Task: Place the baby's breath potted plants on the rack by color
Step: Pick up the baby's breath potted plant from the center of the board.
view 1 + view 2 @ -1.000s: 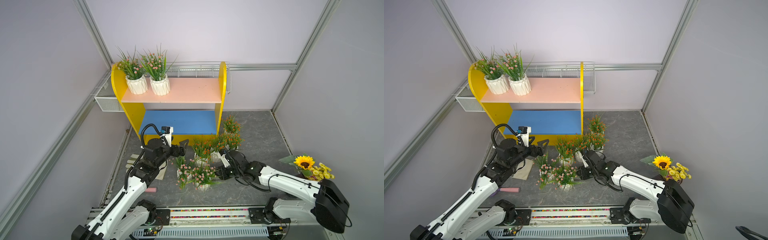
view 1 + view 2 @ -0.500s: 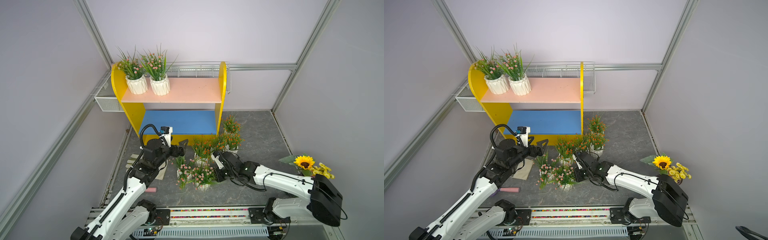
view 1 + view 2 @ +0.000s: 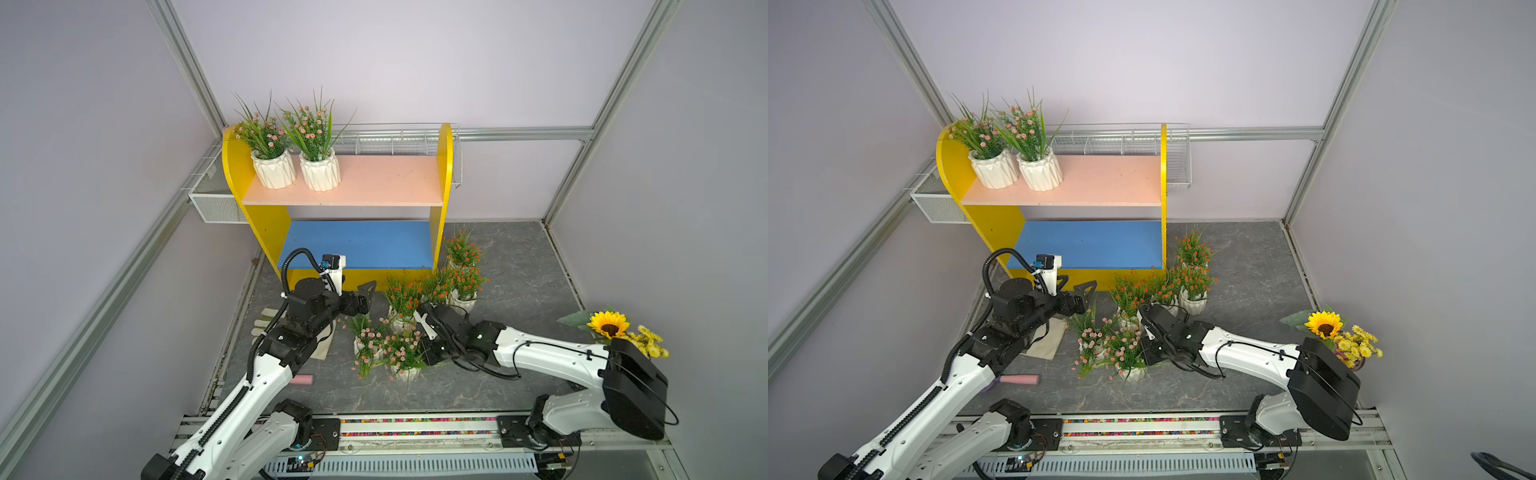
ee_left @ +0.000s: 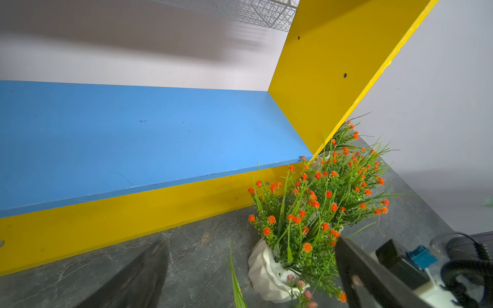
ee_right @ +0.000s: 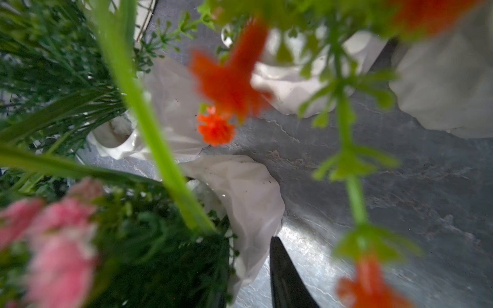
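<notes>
R gripper point(image 3: 424, 345) sits deeper among the floor pots than a sec ago, nose buried in the foliage of the nearest pink-blossom pot point(image 3: 405, 373), and its jaws are narrower than they were. In the wrist view one dark finger point(image 5: 284, 280) lies just beside that pot's white wall; the other is hidden by leaves, so can't tell if it's clamped yet. Prob a grasp in progress on the 3rd pink plant for the pink upper board point(image 3: 386, 183). L gripper point(image 3: 367, 296) is unchanged: jaws wide apart, holding nothing, blue lower board point(image 3: 361, 245) straight ahead & an orange-blossom pot point(image 4: 266, 277) just off its fingertips. Two pink-blossom pots point(image 3: 275, 174) already stand at one end of the rack point(image 3: 441, 174); the other six are on the floor. Room: tight round the R hand, w/ a second pink pot point(image 3: 365, 350) just beyond its target & orange sprigs overhanging the wrist, so a straight-up lift looks safest. Upper board is bare past the two pots, bounded by the yellow side panels. Blue board is bare too, w/ the yellow front panel below its edge.
</notes>
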Robot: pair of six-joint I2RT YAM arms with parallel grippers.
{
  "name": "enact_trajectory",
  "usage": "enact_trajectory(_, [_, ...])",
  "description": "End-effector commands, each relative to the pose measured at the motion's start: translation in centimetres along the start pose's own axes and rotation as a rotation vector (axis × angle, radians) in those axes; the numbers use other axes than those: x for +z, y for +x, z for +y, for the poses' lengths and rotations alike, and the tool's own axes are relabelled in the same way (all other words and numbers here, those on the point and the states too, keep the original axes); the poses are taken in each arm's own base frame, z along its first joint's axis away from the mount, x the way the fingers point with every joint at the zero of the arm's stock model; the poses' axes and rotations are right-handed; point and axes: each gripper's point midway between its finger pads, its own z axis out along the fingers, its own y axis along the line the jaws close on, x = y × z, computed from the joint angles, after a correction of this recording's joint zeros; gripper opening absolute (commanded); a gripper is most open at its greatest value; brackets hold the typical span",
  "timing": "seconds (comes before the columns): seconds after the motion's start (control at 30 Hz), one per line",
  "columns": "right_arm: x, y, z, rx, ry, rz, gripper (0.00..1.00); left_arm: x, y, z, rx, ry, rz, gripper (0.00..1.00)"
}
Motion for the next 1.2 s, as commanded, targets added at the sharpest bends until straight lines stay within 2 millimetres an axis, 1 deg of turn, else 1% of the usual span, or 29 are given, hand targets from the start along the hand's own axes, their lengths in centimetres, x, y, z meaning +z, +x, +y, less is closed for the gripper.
enact_trajectory(0.0, [0.3,-0.2,0.0,0.020,0.030,0.001,0.28,-0.5,-1.0,-0.2,0.018,-0.006,-0.023,1.00])
enact_trajectory(0.2, [0.5,0.0,-0.3,0.014,0.067,0.016,0.26,-0.9,-1.0,-0.2,0.019,-0.007,-0.027,1.00])
enact_trajectory(0.3, [0.7,0.2,-0.7,0.014,0.093,0.029,0.25,-1.0,-1.0,-0.2,0.021,-0.007,-0.026,1.00])
enact_trajectory(0.4, [0.8,0.6,-1.3,0.012,0.122,0.039,0.23,-1.1,-0.9,-0.2,0.022,-0.006,-0.022,1.00])
enact_trajectory(0.47, [0.3,-0.3,-0.9,0.008,0.123,0.019,0.21,-1.2,-0.9,-0.2,0.021,-0.005,-0.023,1.00])
enact_trajectory(0.63, [0.1,-0.3,-1.2,0.002,0.143,0.025,0.14,-1.3,-1.0,-0.3,0.021,-0.003,-0.027,1.00])
enact_trajectory(0.77, [-0.4,-0.5,-1.0,-0.007,0.143,0.022,0.12,-1.5,-1.1,-0.5,0.023,0.005,-0.030,1.00])
enact_trajectory(0.87, [-1.0,-0.9,-0.8,-0.018,0.138,0.015,0.11,-1.7,-1.2,-0.7,0.028,0.018,-0.034,1.00])
enact_trajectory(1.0, [-2.4,-1.5,-0.6,-0.035,0.127,0.012,0.10,-1.9,-1.4,-1.3,0.035,0.048,-0.032,1.00])
enact_trajectory(1.1, [-3.7,-1.9,-1.1,-0.039,0.125,0.014,0.10,-1.9,-1.5,-1.8,0.040,0.075,-0.032,1.00])
enact_trajectory(1.17, [-5.0,-2.4,-1.4,-0.036,0.115,0.008,0.10,-2.0,-1.5,-2.2,0.046,0.092,-0.029,1.00])
